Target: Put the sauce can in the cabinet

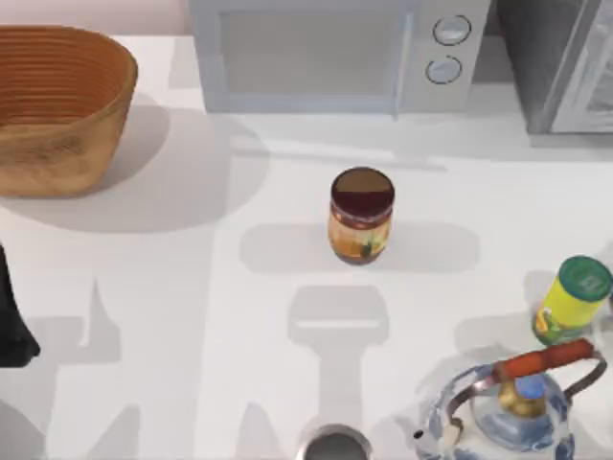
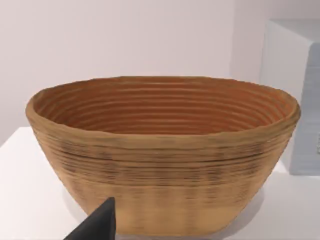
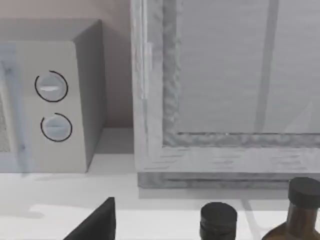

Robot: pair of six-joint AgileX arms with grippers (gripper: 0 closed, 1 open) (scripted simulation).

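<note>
The sauce can stands upright mid-worktop, well right of the left jaws; whether either arm's jaws are released or clenched cannot be told.

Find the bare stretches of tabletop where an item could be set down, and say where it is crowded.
Free: the wide patch between the basket and the sauce can, and the strip between that can and the microwave. Crowded: the near right corner, where the green-lidded can and the kettle stand close together.
</note>
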